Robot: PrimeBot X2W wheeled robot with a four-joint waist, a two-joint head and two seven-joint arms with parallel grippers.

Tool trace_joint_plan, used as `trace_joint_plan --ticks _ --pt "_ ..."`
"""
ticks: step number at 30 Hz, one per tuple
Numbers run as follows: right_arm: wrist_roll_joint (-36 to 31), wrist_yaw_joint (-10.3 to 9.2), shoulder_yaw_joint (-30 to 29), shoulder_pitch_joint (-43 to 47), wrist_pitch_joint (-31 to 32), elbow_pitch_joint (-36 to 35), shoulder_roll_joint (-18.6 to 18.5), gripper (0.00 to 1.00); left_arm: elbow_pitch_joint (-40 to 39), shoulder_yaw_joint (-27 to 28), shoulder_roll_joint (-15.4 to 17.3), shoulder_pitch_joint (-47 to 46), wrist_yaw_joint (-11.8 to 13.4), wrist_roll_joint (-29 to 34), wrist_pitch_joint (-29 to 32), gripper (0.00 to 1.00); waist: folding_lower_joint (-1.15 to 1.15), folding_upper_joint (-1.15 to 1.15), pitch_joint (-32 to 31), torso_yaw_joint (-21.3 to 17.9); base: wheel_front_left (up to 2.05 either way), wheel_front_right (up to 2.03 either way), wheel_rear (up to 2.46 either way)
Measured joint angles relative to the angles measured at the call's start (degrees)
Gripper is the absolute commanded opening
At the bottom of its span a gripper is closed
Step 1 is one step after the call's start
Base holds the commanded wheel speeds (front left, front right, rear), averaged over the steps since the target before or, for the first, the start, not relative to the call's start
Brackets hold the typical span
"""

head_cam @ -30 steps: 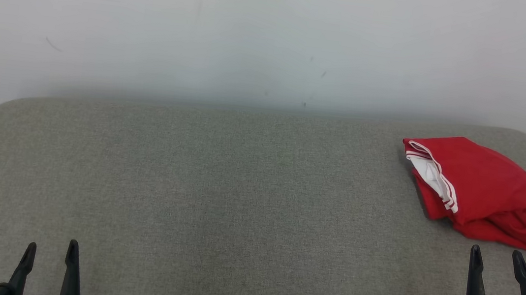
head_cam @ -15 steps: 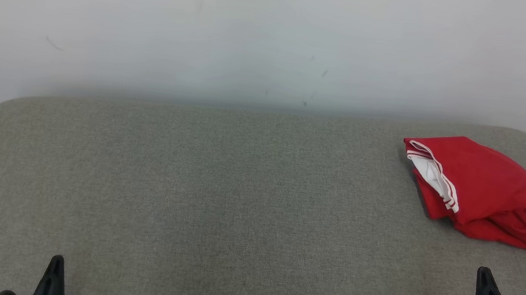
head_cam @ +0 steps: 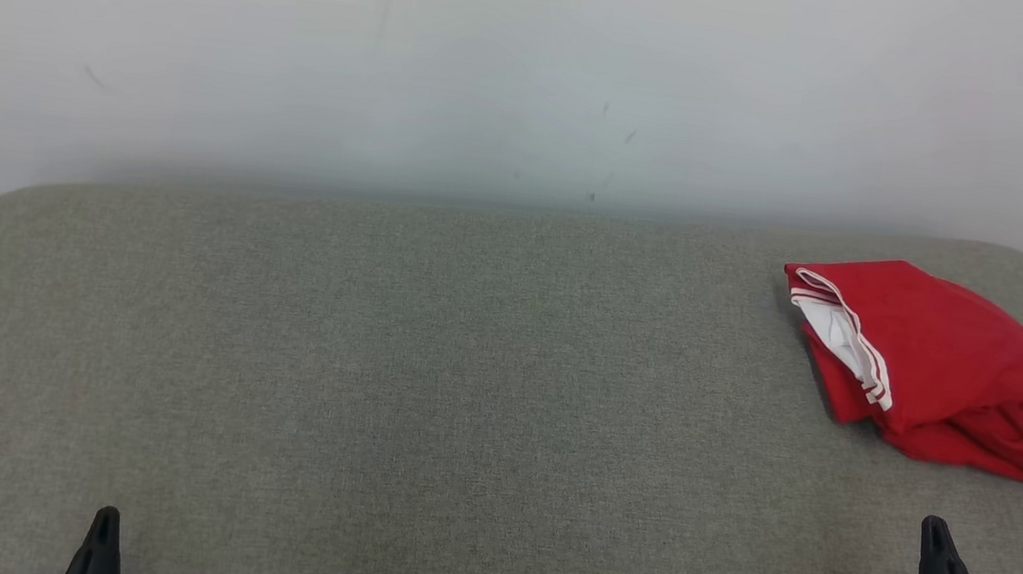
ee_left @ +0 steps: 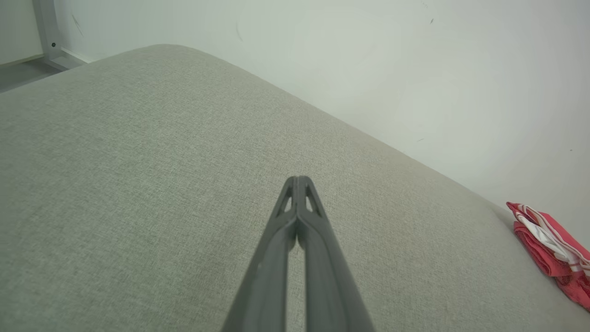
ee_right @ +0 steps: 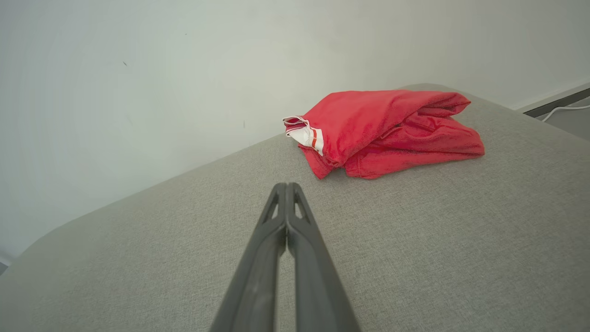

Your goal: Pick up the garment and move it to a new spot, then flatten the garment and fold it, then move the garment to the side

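Dark L pincer (ee_left: 298,180) & R pincer (ee_right: 286,186) both closed, low over cushion (head_cam: 464,368).

Red garment (head_cam: 940,370) with white trim and thin red-white stripes, loosely folded into a rumpled bundle, lies flat at right of head view, middle height; far right edge in left wrist view.

Red garment (head_cam: 946,365) with white striped trim, grey woven cushion (head_cam: 422,392), dark fingers (ee_left: 297,216)
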Motion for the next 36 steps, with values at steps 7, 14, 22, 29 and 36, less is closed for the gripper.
trace_joint_plan --ticks 7,14,22,29,36 --pt "4.82 0.81 -0.49 -0.68 1.02 1.08 0.47 0.0 0.71 0.63 -0.21 -1.09 -0.98 -4.47 0.92 0.0 0.0 0.0 0.18 -0.07 0.0 0.0 0.0" --pt "10.73 1.96 -1.0 -1.91 2.07 2.7 1.2 0.0 1.83 1.8 -0.74 -2.17 -2.03 -10.99 2.12 0.0 0.0 0.0 0.42 -0.16 0.0 0.0 0.0" --pt "16.96 3.02 -1.51 -3.31 3.39 4.14 1.82 0.0 3.07 2.65 -1.49 -3.08 -3.07 -17.46 3.44 0.0 0.0 0.0 0.66 -0.24 0.0 0.0 0.0" --pt "22.09 4.03 -1.97 -4.27 4.53 5.17 2.41 0.0 3.74 3.65 -1.82 -3.77 -4.09 -22.56 4.38 0.0 0.0 0.0 0.87 -0.32 0.0 0.0 0.0" --pt "27.48 5.09 -2.5 -5.82 5.57 6.6 2.98 0.0 4.75 4.42 -2.09 -4.7 -5.35 -28.36 5.46 0.0 0.0 0.0 1.08 -0.4 0.0 0.0 0.0"
